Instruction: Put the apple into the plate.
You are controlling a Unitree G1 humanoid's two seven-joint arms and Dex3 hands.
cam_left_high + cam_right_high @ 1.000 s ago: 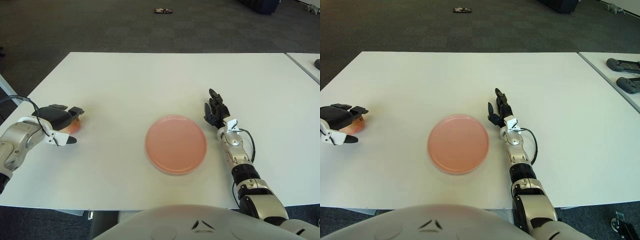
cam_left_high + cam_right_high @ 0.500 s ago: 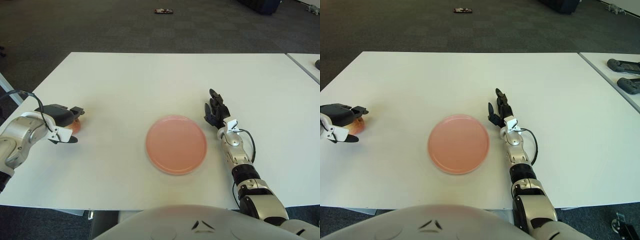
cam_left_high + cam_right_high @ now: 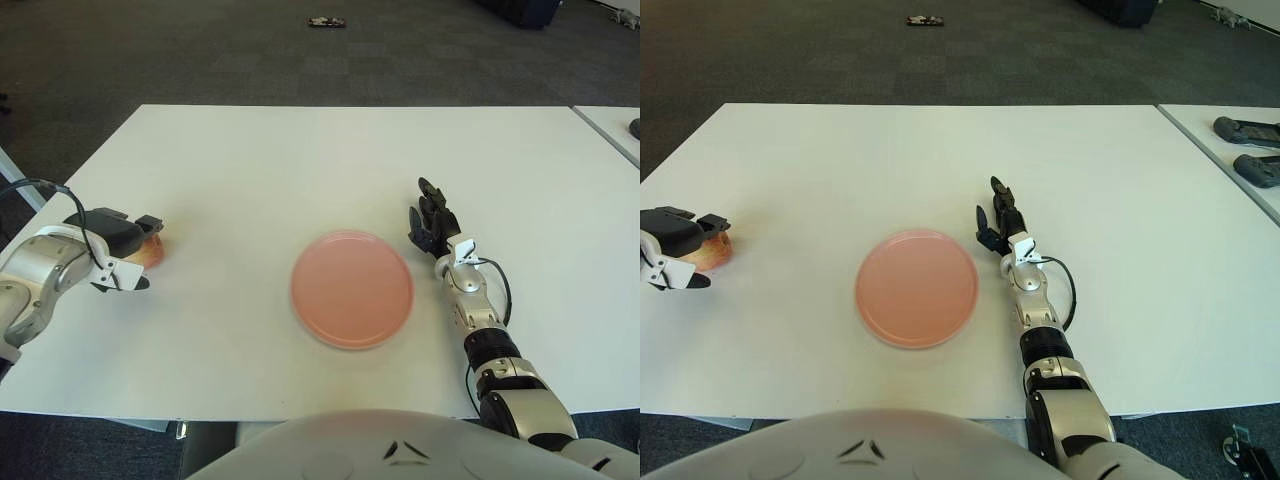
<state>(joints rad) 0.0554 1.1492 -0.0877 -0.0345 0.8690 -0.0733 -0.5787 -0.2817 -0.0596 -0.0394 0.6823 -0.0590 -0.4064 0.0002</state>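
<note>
Pink round plastic plate (image 3: 352, 288) sits mid-table on the white tabletop (image 3: 300, 160), and everything else is placed relative to it. The small reddish-orange apple (image 3: 150, 251) lies well to the plate's left, near the table's left edge, partly covered by the robot's left hand (image 3: 112, 245). The right hand (image 3: 430, 222) shows just beside the plate's right rim, idle, fingers relaxed and loosely spread, holding nothing.

Key relation: apple is directly under and between the left hand's dark fingers (image 3: 148, 222), which reach over its top from the side away from the plate; a black-tipped lower finger (image 3: 120, 281) sticks out on the near side, apart from the fruit. So the left hand is far the nearer one, and the carry would run rightward across bare table to the plate. Apple looks roundish, no clear long axis.

Fingers are draped over the apple but look only partly closed. Can't tell whether they actually grip it or just hover/touch; apple seems to sit on the table, not lifted.

Hidden/unclear: part of the apple's body under the palm, contact points, any stem. In the right eye view the left hand (image 3: 670, 245) is cut off by the frame edge, w/ about half of the apple showing
</note>
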